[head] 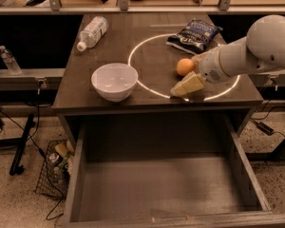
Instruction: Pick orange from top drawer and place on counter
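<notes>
The orange point(184, 66) rests on the counter point(154, 56), inside the glowing white circle near its right side. My gripper point(187, 85) is low over the counter just to the right of the orange, at the circle's front edge, and it holds nothing. My white arm reaches in from the right. The top drawer point(161, 184) is pulled out wide below the counter's front edge, and its flat bottom is bare.
A white bowl point(115, 81) stands near the counter's front left. A water bottle point(91, 32) lies at the back left and a dark chip bag point(194, 34) at the back right. A wire basket point(54, 170) sits on the floor left of the drawer.
</notes>
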Motion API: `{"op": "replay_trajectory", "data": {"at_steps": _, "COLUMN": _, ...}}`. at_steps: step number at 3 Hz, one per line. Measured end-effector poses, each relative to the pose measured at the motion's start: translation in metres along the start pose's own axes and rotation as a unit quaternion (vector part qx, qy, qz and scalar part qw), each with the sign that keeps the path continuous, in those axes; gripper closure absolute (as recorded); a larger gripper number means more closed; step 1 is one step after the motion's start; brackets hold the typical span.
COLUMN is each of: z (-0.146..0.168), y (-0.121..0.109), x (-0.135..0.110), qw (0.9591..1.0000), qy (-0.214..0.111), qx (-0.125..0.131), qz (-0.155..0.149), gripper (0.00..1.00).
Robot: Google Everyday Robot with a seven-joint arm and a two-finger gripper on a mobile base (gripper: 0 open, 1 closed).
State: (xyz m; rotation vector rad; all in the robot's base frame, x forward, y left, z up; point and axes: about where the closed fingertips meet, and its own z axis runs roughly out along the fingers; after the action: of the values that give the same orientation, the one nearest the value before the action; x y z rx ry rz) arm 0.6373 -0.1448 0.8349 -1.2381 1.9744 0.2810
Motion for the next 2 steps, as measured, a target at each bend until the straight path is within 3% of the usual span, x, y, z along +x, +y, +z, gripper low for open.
{"op": "replay_trajectory", "data": {"at_steps": 1, "z": -0.0002, "y": 0.0, "x": -0.0002, "qw": 1.0, "qy": 0.0, "qx": 0.0, "qz": 0.0, "gripper": 0.34}}
{"op": "replay_trajectory", "data": {"at_steps": 2, "z": -0.0005, "y": -0.0001, "x": -0.0003, "qw": 1.0, "qy": 0.0, "qx": 0.0, "qz": 0.0, "gripper": 0.34}}
